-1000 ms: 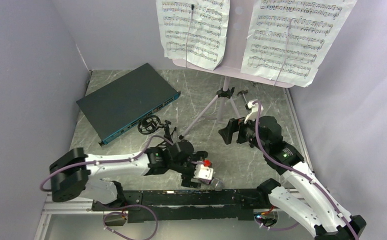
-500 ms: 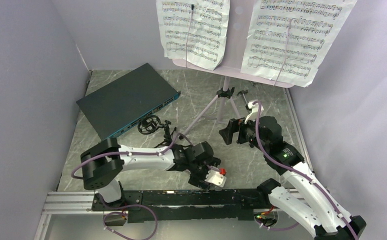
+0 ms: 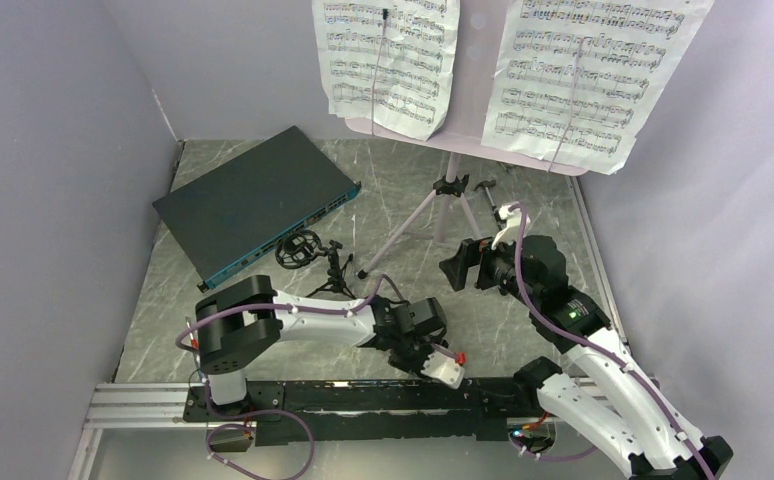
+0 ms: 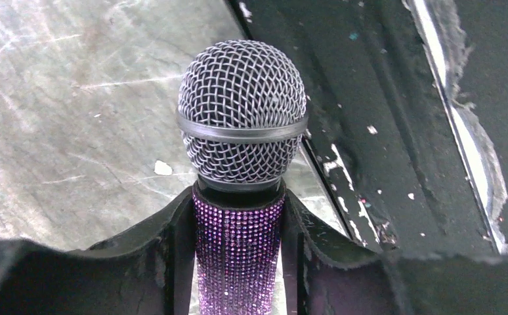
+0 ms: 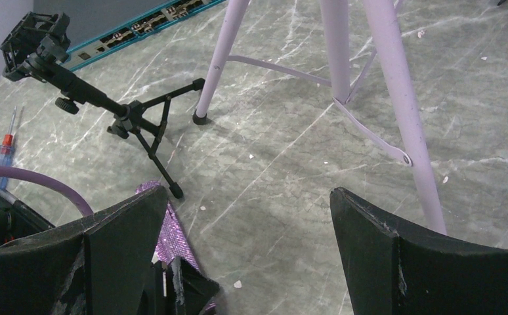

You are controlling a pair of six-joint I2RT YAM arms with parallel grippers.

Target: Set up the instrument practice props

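Music stand (image 3: 473, 90), pale lilac and perforated, on a three-legged tripod, is the one large prop here. It stands upright at the far side of the grey marbled table (image 3: 163, 300). Two white sheet-music pages hang on its desk side by side, one on the left (image 3: 388, 60) and one on the right (image 3: 588, 75).

One dark flat box with a teal front edge (image 3: 253, 200) lies at an angle on the far left of the table, well apart from the stand's legs.

Two white and black arms reach in from the near edge. The right gripper (image 5: 248, 197) hovers near the lilac tripod legs with its black fingers spread wide and nothing between them. The left gripper (image 4: 238, 203) sits low at the near edge of the table, beside the black base rail. Its two fingers press against either side of the microphone's handle.

One small black tripod mic stand with a ring mount (image 5: 128, 113) stands on the table between the box and the lilac legs. Its pole tilts toward the box and the ring holds nothing.

One purple glitter microphone (image 4: 239, 177) with a silver mesh head sits in the left gripper's hold. Its head points forward over the seam where the marble meets the rail, and whether it rests on the table is unclear.

One small screwdriver with a red and blue handle (image 5: 6, 149) lies on the table near the mic stand.
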